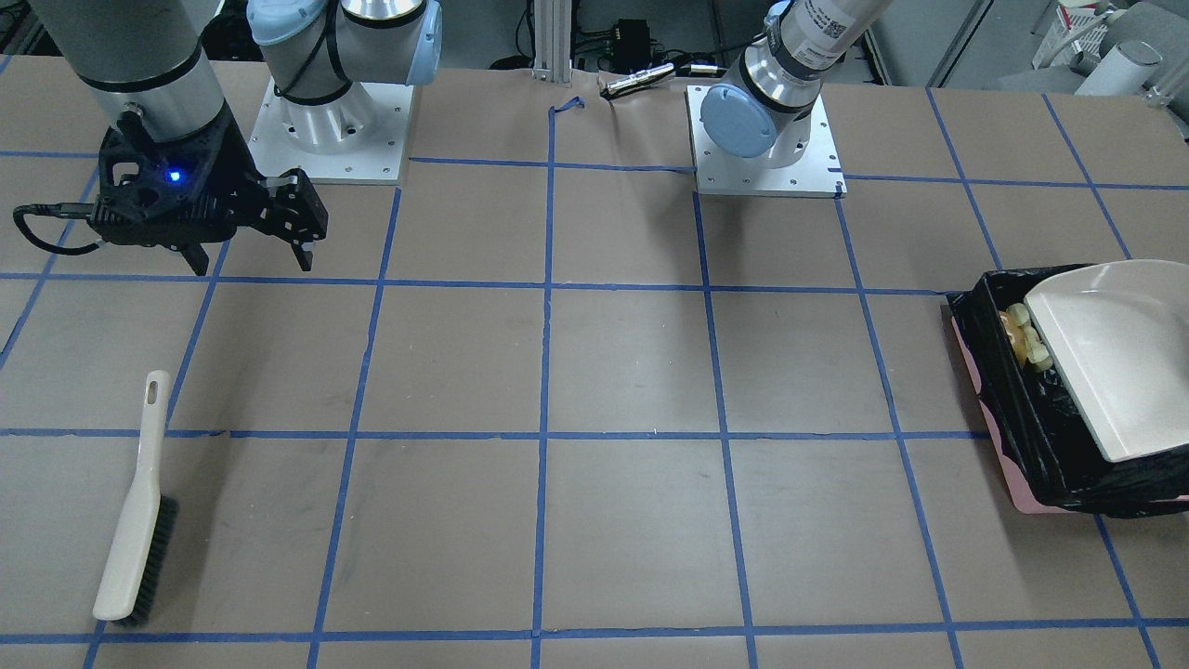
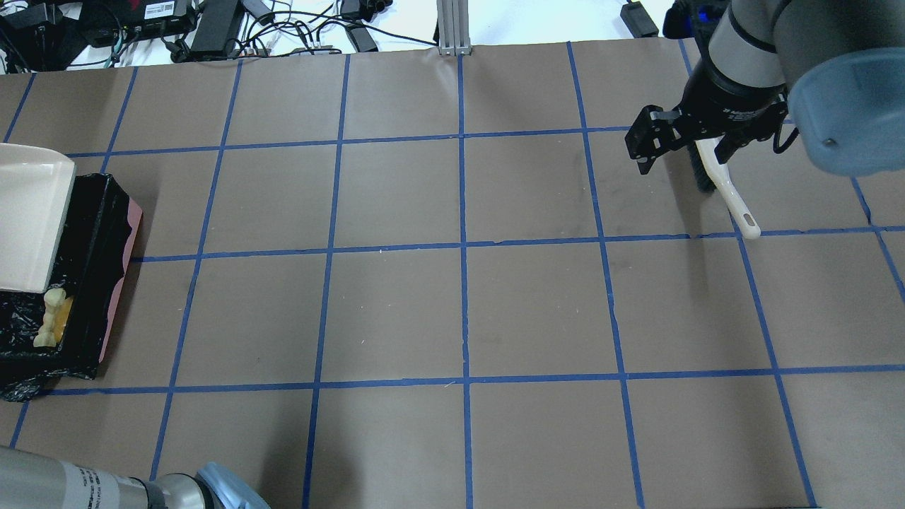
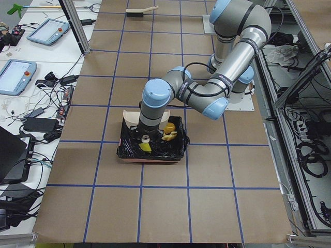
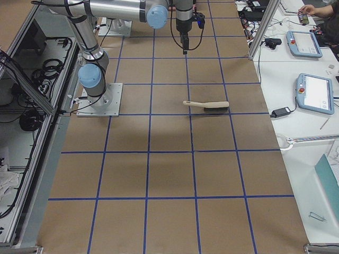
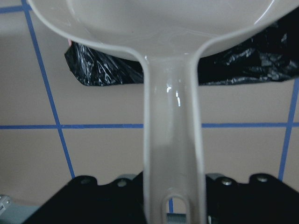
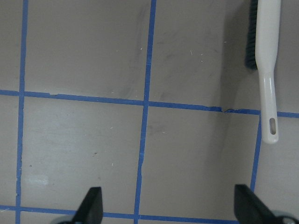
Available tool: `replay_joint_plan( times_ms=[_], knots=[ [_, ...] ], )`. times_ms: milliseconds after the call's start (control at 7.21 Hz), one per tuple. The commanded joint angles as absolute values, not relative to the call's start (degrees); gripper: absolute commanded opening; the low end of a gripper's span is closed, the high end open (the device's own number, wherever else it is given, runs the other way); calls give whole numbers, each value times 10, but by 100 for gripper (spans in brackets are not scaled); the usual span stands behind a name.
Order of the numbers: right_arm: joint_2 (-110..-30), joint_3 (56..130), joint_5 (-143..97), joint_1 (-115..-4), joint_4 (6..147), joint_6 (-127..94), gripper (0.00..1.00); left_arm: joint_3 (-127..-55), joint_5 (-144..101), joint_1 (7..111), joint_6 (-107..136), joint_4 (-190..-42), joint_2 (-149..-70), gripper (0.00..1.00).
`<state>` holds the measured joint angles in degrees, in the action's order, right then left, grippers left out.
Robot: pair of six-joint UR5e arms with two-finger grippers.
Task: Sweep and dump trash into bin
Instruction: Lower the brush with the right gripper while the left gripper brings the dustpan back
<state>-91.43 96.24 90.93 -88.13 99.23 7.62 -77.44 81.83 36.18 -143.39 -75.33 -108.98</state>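
The bin point(image 1: 1012, 418) is a pink box lined with a black bag, at the table's end on my left point(image 2: 106, 268). Pale cream and yellow trash point(image 1: 1024, 336) lies inside it point(image 2: 51, 318). A beige dustpan point(image 1: 1115, 362) is tilted over the bin. My left gripper point(image 5: 172, 198) is shut on the dustpan handle point(image 5: 170, 140). My right gripper point(image 1: 249, 260) hangs open and empty above the table point(image 2: 682, 152). The brush point(image 1: 139, 502) lies flat on the table apart from it point(image 6: 264, 70).
The brown table cover is marked with a blue tape grid point(image 1: 543, 432). Both arm bases point(image 1: 334, 139) stand at the robot's edge of the table. Cables and power bricks point(image 2: 212, 28) lie beyond the far edge. Tablets point(image 4: 312, 92) sit on side tables.
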Motion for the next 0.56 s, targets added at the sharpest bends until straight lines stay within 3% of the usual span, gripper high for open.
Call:
replay_joint_plan(
  times_ms=[0, 416],
  knots=[
    [-915, 962, 909, -888, 994, 76, 100, -776, 775, 372, -1387, -784, -1101, 0],
    [-918, 962, 910, -888, 995, 76, 100, -778, 775, 475, -1283, -801, -1118, 0]
  ],
)
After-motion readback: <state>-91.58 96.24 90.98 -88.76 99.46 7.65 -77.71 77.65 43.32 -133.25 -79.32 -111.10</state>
